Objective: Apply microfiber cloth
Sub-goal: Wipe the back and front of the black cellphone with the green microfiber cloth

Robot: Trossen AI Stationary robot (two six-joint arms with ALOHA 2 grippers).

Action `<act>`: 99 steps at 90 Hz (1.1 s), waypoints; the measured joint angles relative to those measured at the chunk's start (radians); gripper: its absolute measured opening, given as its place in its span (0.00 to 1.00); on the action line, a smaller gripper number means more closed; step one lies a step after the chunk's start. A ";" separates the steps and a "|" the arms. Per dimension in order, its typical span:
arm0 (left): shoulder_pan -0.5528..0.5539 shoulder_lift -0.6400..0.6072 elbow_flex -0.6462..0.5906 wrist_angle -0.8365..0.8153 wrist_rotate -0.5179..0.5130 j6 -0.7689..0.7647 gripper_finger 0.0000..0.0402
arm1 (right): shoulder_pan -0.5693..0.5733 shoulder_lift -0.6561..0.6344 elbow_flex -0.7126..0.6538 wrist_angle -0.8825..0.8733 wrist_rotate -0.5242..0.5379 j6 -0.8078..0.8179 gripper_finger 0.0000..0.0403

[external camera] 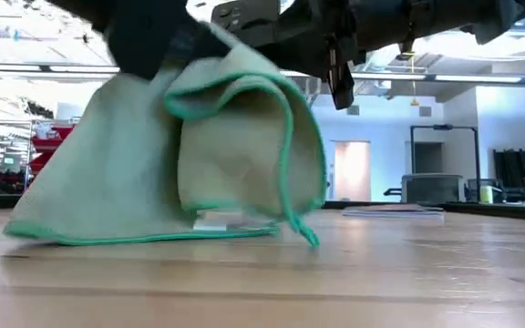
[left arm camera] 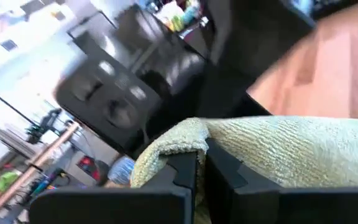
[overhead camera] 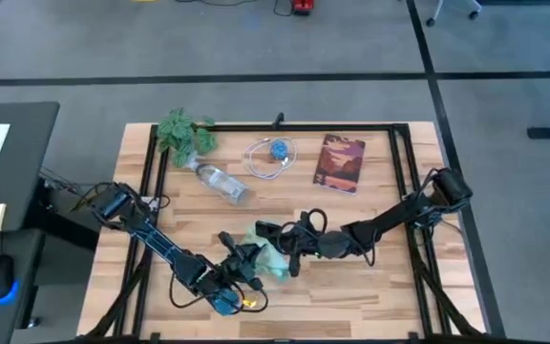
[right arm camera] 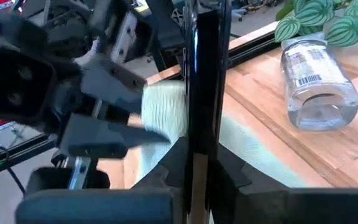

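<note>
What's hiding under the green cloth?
Under the lifted cloth, the low view shows a small pale flat thing on the table. The rest is covered, so what it is cannot be told.

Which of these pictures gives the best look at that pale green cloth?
The low view: the cloth fills it, draped and lifted, its lower edge on the table. From above it is mostly hidden under both arms. The left wrist view shows only a pinched fold; the right wrist view shows only a strip.

Microfiber cloth [overhead camera: 273, 256] on table [overhead camera: 370, 296] between both claws, bottle [overhead camera: 222, 182] behind
</note>
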 joint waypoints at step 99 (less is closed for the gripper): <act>-0.060 -0.037 -0.018 -0.014 0.064 -0.130 0.00 | -0.055 -0.006 0.004 0.085 -0.016 -0.046 0.05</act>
